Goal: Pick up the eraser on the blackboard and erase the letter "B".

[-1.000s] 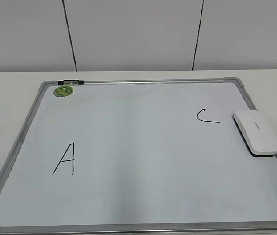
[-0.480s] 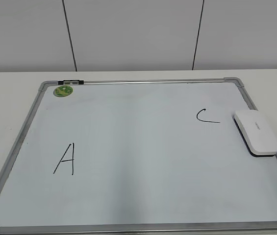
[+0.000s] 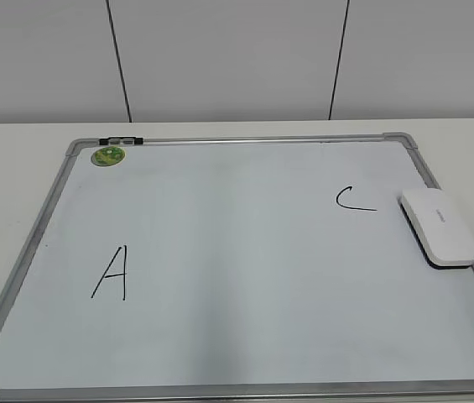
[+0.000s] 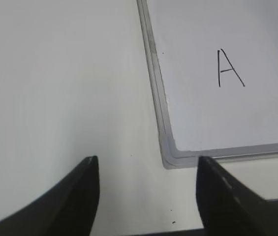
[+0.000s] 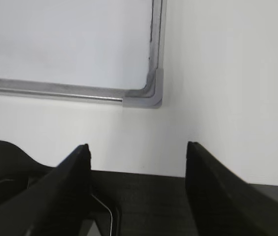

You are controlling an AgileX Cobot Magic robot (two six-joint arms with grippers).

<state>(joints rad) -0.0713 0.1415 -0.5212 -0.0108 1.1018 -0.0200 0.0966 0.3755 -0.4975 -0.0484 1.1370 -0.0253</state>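
The blackboard (image 3: 245, 159) is a white dry-erase board with a grey frame, flat on the table. The white eraser (image 3: 440, 227) lies on it at the right edge, beside a black "C" (image 3: 352, 200). A black "A" (image 3: 111, 273) is at the lower left and shows in the left wrist view (image 4: 229, 69). No letter "B" shows in any view. My left gripper (image 4: 147, 164) is open over bare table by the board's near left corner (image 4: 169, 156). My right gripper (image 5: 138, 150) is open by the near right corner (image 5: 151, 98). Neither gripper shows in the exterior view.
A round green magnet (image 3: 108, 155) and a small black clip (image 3: 122, 141) sit at the board's far left corner. White table (image 3: 10, 168) surrounds the board. A grey panelled wall stands behind. A dark edge (image 5: 143, 196) lies under the right gripper.
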